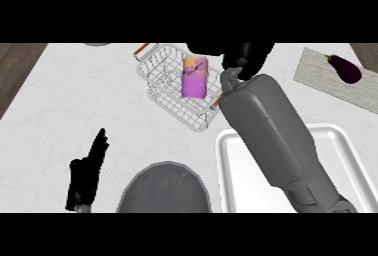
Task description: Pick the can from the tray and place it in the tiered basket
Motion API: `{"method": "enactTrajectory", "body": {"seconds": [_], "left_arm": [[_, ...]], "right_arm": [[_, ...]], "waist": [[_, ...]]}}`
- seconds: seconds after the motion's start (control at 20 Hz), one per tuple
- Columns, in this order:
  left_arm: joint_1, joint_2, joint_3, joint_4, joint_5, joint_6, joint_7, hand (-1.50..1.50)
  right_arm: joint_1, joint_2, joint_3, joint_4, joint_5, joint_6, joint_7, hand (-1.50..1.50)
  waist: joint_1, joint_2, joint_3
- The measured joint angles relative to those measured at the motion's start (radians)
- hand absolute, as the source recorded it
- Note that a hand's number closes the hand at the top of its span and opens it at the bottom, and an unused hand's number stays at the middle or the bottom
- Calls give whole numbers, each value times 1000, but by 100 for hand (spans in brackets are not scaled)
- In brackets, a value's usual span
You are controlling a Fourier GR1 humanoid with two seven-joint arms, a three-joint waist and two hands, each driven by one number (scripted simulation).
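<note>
Can: purple with a yellow top, lying inside the white wire tiered basket, in its far part; no longer on the tray. The basket sits far of centre on the white counter and carries orange-tipped handles.

Right hand: just right of the basket's far rim, beside the can; whether it touches the can cannot be told, and neither can the state of its fingers. Its grey forearm runs up from the near right, crossing the white tray, which sits near right.

Left hand: near left over the counter, fingers straight, together, pointing far, holding nothing.

An eggplant lies on a board at far right.
</note>
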Motion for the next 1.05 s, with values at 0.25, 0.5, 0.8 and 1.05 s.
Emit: {"method": "enactTrajectory", "body": {"seconds": [0.25, 0.5, 0.8, 1.05], "left_arm": [[31, 5, 23, -5, 8, 11, -12, 0], [61, 4, 36, -18, 16, 19, -9, 0], [88, 3, 43, -32, 14, 30, -11, 0], [91, 8, 50, -31, 15, 28, -27, 0]], "right_arm": [[76, -27, -63, -118, 163, -26, 52, -150], [231, -43, -124, -373, 229, 18, 96, -150], [485, -85, -151, -759, 184, 121, 127, -150], [730, -139, -162, -1082, 69, 212, 129, -150]], "waist": [[-40, -13, 0], [-78, -24, 1], [-108, -30, 2], [-114, -27, 2]]}}
